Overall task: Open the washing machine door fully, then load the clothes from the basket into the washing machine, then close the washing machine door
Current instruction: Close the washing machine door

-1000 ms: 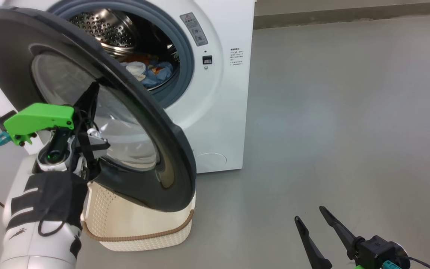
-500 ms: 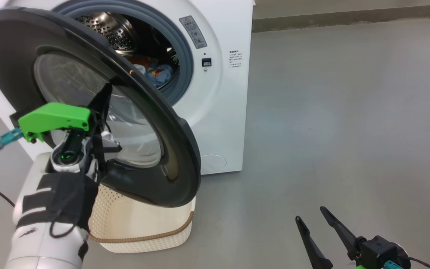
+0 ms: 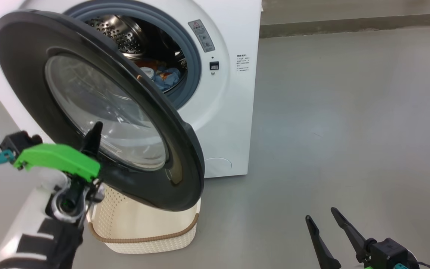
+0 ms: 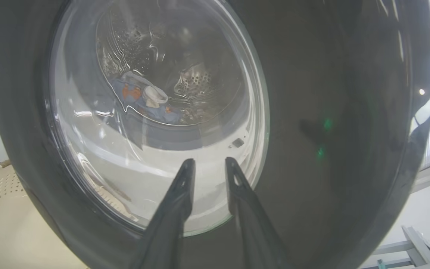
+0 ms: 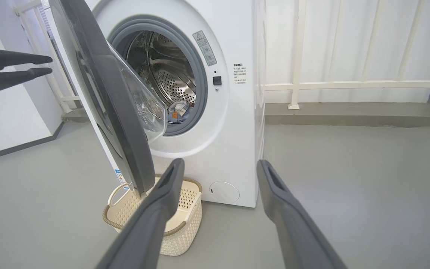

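Left gripper (image 3: pixel 95 131): lower against the washing machine door (image 3: pixel 24 74) than a second ago, its tip now at about 7 o'clock of the glass bowl instead of over its upper middle. Its fingers, pressed together then, now stand a little apart with nothing between them. The head camera has also shifted slightly. Door: swung partly out from the washing machine (image 3: pixel 230 112), outer face toward the left gripper. Clothes (image 3: pixel 164 76): blue, orange and cream, at 6 o'clock inside the drum (image 3: pixel 120 31), well beyond the gripper. Basket (image 3: pixel 144 228): on the floor (image 3: pixel 330 130) at 6 o'clock of the door, its top overhung by the black rim, just right of the left wrist. Right gripper (image 3: pixel 321 215): at 5 o'clock of the head view, fingers wide apart and empty, well clear of machine and basket. Left wrist view: both fingers aimed at the lower glass, with the clothes seen warped through the bowl at 11 o'clock of the tips, a look the head view lacks. Right wrist view: door nearly edge-on, with the left gripper at its 9 o'clock and an open gap between them, a separation neither other view settles. It also shows a white railing (image 5: pixel 349 85) behind the machine.
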Robot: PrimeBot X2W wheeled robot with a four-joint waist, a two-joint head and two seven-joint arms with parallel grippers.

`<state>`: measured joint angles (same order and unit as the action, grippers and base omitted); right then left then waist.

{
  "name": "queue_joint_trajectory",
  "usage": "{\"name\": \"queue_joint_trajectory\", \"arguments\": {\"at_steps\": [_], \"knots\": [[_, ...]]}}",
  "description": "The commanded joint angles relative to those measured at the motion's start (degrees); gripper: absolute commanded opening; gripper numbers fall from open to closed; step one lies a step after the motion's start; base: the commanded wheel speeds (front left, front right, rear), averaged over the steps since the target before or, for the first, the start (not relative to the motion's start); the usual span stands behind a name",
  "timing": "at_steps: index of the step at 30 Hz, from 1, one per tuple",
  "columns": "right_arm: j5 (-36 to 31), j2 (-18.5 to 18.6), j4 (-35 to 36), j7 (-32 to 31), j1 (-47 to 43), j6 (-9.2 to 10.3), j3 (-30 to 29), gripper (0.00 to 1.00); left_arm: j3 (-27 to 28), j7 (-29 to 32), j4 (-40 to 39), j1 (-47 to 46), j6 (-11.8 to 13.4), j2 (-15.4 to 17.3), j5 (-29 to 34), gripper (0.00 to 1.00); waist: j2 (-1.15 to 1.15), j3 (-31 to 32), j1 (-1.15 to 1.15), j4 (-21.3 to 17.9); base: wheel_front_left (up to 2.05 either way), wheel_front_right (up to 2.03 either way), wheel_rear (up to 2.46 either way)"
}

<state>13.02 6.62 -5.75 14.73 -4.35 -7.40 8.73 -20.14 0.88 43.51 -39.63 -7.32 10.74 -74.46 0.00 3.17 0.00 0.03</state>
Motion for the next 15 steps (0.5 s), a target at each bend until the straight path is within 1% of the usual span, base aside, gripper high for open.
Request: {"name": "queue_joint_trajectory", "arguments": {"at_steps": [1,2,3,6,9,15], "knots": [[-0.59,0.03,1.69,0.27,0.43,-0.09,0.80,1.00,0.32,-1.85,-2.63,0.11,-0.16,3.03,2.17,0.79,0.00,0.11,0.00,0.37,0.00,0.00,0.00],[-0.66,-0.02,1.79,0.27,0.33,-0.09,0.59,1.00,-0.77,-3.00,-3.44,1.01,-0.16,3.93,3.90,0.92,0.00,0.15,0.00,0.48,0.00,0.00,0.00],[-0.73,-0.05,1.87,0.27,0.22,-0.09,0.40,1.00,-1.62,-4.43,-4.03,2.02,-0.16,4.72,5.54,1.00,0.00,0.22,0.00,0.58,0.00,0.00,0.00],[-0.99,-0.01,2.16,0.27,-0.06,-0.09,-0.37,1.00,-3.92,-9.23,-5.37,5.23,0.36,6.62,10.71,1.00,0.00,0.55,0.00,0.73,0.00,0.00,0.00],[-1.27,-0.07,2.60,0.27,-0.47,-0.09,-1.34,1.00,-6.10,-13.29,-6.85,8.43,2.55,8.18,16.20,1.00,0.00,0.71,0.00,0.93,0.00,0.00,0.00],[-1.72,-0.13,3.40,0.27,-1.26,-0.09,-2.50,1.00,-6.23,-15.74,-11.98,14.94,6.93,9.64,24.11,1.00,0.00,0.67,0.00,1.33,0.00,0.00,0.00]]}}
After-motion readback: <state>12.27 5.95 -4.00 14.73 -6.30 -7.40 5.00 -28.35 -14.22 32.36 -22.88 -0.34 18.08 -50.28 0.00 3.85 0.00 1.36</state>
